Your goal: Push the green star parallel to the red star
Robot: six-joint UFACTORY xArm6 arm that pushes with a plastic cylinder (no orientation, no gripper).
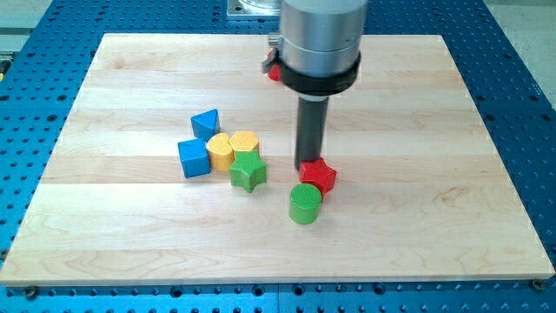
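Tip (310, 163) sits at centre frame, touching red star's (319, 176) upper-left edge — no jaws here, just a bare rod. Green star (248, 172) lies left, against yellow blocks (232, 148). Best approach from its left side — push slow, rightward.

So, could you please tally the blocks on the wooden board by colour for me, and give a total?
Blue: 2, a blue triangular block and a blue cube block.
Yellow: 2, a yellow hexagonal block and a yellow round block.
Green: 2, the green star block and a green cylinder block.
Red: 2, the red star block and a red block, partly hidden, shape unclear.
Total: 8
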